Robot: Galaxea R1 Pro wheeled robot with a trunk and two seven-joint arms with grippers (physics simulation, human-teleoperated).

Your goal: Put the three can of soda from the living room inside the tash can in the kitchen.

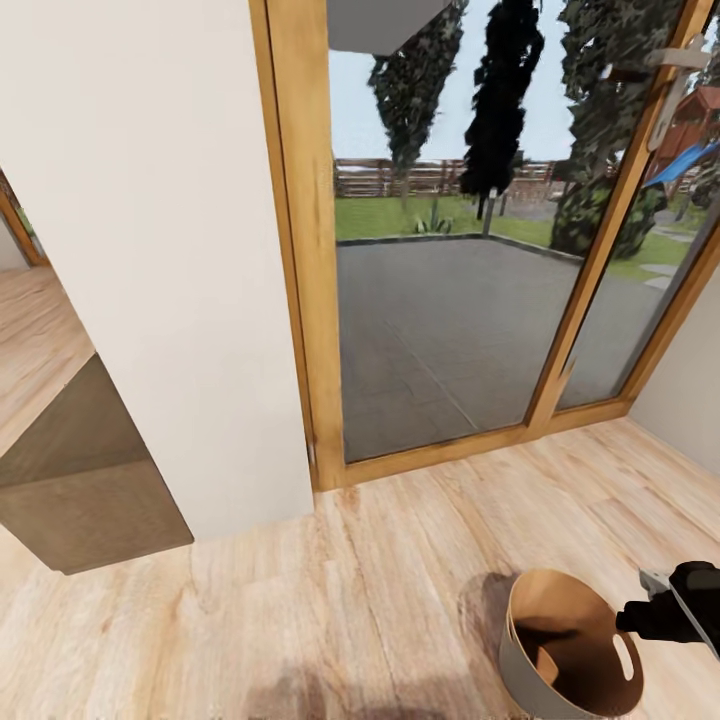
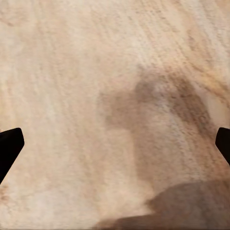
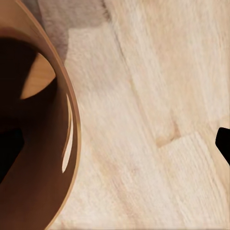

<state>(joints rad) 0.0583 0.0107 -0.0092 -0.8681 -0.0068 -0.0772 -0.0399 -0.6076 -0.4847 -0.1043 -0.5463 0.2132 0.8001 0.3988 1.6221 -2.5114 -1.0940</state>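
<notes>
bin: round tapered trash can, grey outside, brown wood-look inside [image 1: 570, 645], stands upright on the light wood plank floor [image 1: 330, 610], low in the head view, just by the glass door w/ wooden frame [image 1: 440, 260].
bin inside: what shows of it looks bare; far wall + part of the bottom visible, rest in shadow. No soda cans seen anywhere in these views.
handle: oval cut-out near the rim on the right-hand wall [image 1: 625, 655]; also seen as a bright slit in the right wrist view [image 3: 68, 139].
right claw: black, hangs at the bin's rim on the handle side [image 1: 660, 615]; fingertips at opposite edges of its wrist view, so spread wide, bin's rim showing between them.
left claw: tips far apart at the frame edges [image 2: 115, 143], wide open, holding nothing, pointed at bare floor.
handling (judgement): bin looks thin-walled, stiff, light; could tip or slide if knocked at the rim. Best hold = rim or the cut-out. No need to lift it, though; cans go in from above.
cans (judgement): prob. light, smooth, rigid; grip across the middle of the side.
writing/brands: none readable on bin, door or wall.
</notes>
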